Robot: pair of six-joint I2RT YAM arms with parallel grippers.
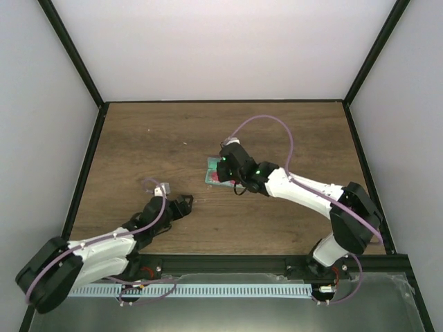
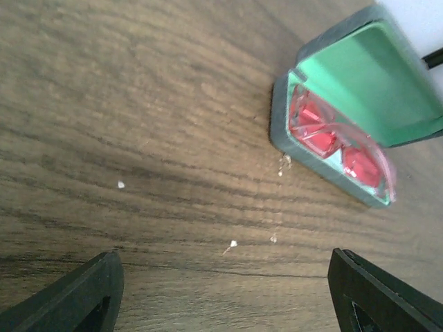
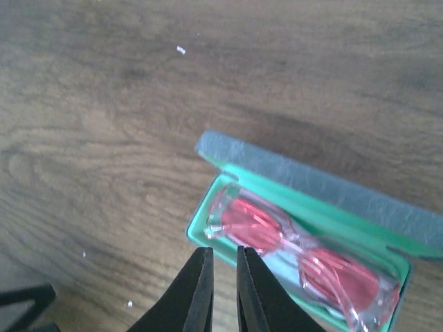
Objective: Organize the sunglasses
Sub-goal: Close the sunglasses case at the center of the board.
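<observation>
The sunglasses (image 3: 297, 245), with red lenses and clear arms, lie folded inside the open case (image 3: 311, 183), which is grey-blue outside and green inside, with its lid raised. My right gripper (image 3: 223, 254) hovers well above the case's near left rim; its jaws are almost together with nothing between them. In the top view the right gripper (image 1: 225, 166) covers most of the case (image 1: 212, 171). My left gripper (image 2: 225, 257) is open and empty, low over the bare table, with the case (image 2: 367, 76) and sunglasses (image 2: 332, 142) well ahead of it. It shows in the top view (image 1: 185, 202) left of the case.
A brown wooden table (image 1: 152, 145) bounded by white walls with black frame posts. Small white crumbs (image 2: 232, 243) dot the wood near the left gripper. No cloth is in view.
</observation>
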